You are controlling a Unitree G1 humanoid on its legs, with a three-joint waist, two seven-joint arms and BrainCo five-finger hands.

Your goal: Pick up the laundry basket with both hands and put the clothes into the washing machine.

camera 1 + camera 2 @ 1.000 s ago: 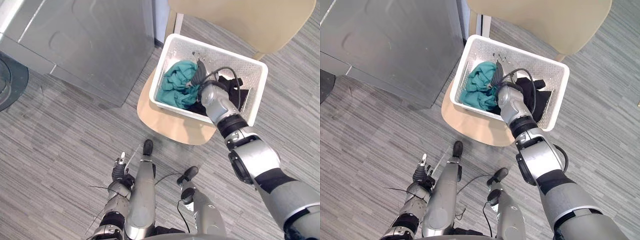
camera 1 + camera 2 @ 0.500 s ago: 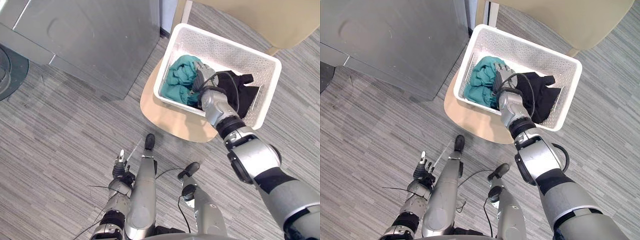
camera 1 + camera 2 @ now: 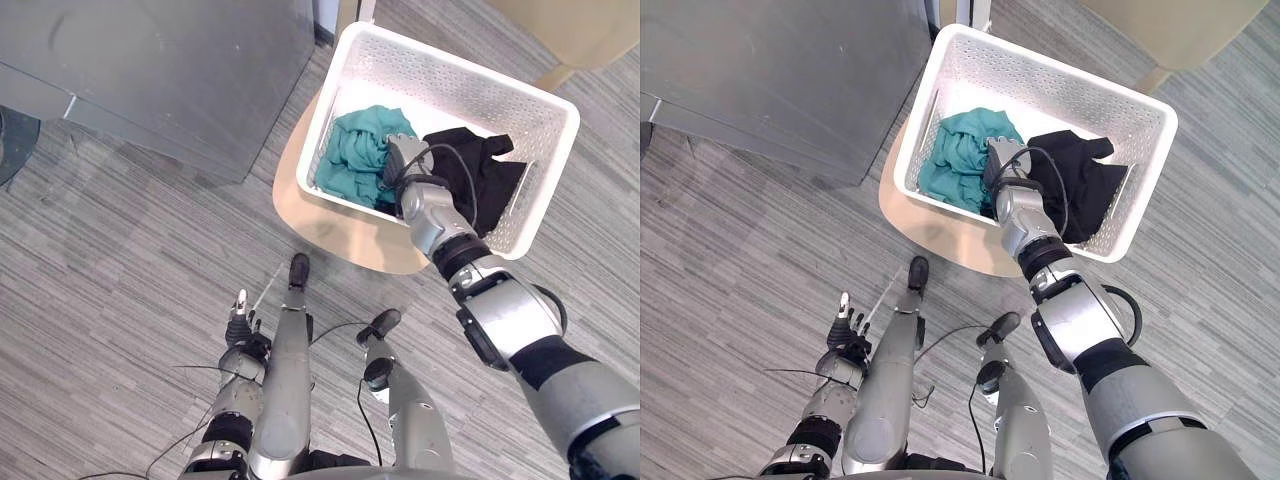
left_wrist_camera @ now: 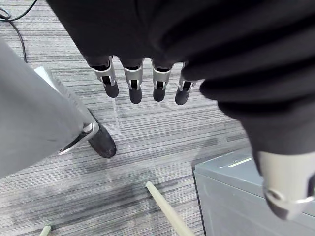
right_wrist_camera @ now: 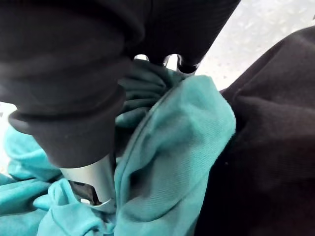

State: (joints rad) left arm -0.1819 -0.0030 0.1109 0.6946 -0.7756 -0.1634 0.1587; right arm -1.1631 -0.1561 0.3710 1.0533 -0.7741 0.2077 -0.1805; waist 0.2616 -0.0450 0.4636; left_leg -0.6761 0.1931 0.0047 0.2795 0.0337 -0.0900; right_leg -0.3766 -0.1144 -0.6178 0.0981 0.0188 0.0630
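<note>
Left hand [image 3: 240,324] hangs low at 7 o'clock, fingers straight, empty. At 1 o'clock the right hand [image 3: 405,160] pinches a fold of the teal garment [image 3: 350,160], which lies beside a black garment [image 3: 487,180] in the white laundry basket [image 3: 450,70] on a chair [image 3: 335,230]. Grey washing machine [image 3: 180,70] at 11 o'clock.

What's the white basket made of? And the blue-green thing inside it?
The basket looks like hard white plastic: stiff, smooth walls full of small holes. The blue-green thing looks like soft, matte cloth, maybe a cotton knit: it crumples into folds, and up close it shows a fine weave.
</note>
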